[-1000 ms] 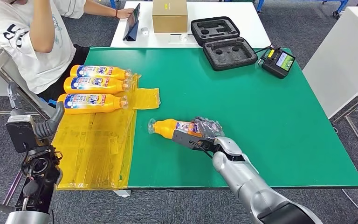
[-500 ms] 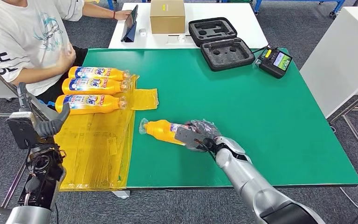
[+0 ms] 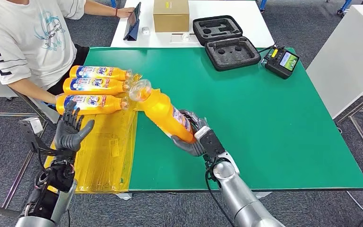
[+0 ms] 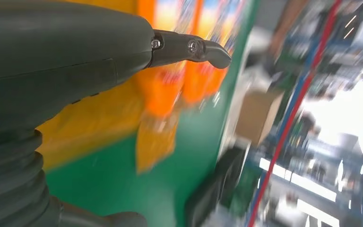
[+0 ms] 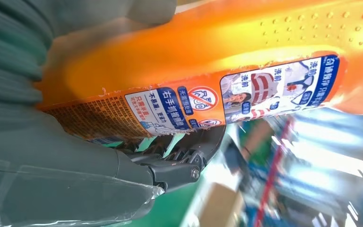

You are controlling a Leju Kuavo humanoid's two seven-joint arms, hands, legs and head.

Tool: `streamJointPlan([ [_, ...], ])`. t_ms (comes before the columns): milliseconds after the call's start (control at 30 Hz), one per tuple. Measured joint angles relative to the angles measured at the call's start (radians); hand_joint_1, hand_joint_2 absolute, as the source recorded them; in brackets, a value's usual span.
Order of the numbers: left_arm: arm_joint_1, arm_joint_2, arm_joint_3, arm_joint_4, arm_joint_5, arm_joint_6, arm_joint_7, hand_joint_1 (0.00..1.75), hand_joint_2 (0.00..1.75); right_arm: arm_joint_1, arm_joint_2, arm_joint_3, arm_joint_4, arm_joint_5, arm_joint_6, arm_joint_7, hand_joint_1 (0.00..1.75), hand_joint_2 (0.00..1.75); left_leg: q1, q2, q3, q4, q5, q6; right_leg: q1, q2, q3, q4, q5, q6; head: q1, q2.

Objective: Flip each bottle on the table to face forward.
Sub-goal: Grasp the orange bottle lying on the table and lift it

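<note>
Orange plastic bottle with a clear cap (image 3: pixel 163 111): from the head view you see it lifted off the green table mat (image 3: pixel 264 123), tilted, cap end raised toward three labelled orange bottles lying side by side (image 3: pixel 94 87) on the yellow plastic sheet (image 3: pixel 99 146). Your right hand (image 3: pixel 194 137) grips its base end. Your left hand (image 3: pixel 70 130) is raised beside the sheet, fingers spread, holding nothing. From the right wrist view, you see fingers (image 5: pixel 179 163) wrapped under the printed label. The left wrist view is blurred.
</note>
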Motion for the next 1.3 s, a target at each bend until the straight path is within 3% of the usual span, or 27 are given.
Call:
streamJointPlan([
  [267,0.032,0.003,-0.029,0.008,0.107,-0.132,0.069,0.00,1.75,0.027,0.013,-0.002,-0.068,-0.053,-0.056,-0.016,1.75,1.75,0.000,-0.001,-0.001,0.000,0.000,0.000,0.000,-0.001,-0.001,0.000,0.000,0.000,0.000,0.000],
  [533,0.042,0.004,-0.040,0.006,0.113,-0.166,0.078,0.00,1.75,0.029,0.014,-0.002,-0.070,-0.065,-0.059,-0.018,1.75,1.75,0.000,-0.001,-0.001,0.000,0.000,0.000,0.000,-0.001,-0.001,0.000,0.000,0.000,0.000,0.000],
  [867,0.084,0.010,-0.120,-0.041,0.067,-0.265,0.098,0.00,1.75,0.045,0.017,-0.002,-0.064,-0.100,-0.065,-0.018,1.75,1.75,0.000,-0.001,-0.002,0.000,0.000,0.000,0.000,-0.001,-0.001,0.000,0.000,0.000,0.000,0.000],
  [1300,0.107,0.003,-0.290,-0.204,-0.091,-0.236,0.074,0.00,1.75,0.047,0.108,0.083,0.122,-0.099,-0.016,-0.002,1.75,1.75,0.001,-0.001,-0.002,0.000,0.000,0.000,0.001,-0.001,-0.003,0.000,0.000,0.000,0.000,0.000],
])
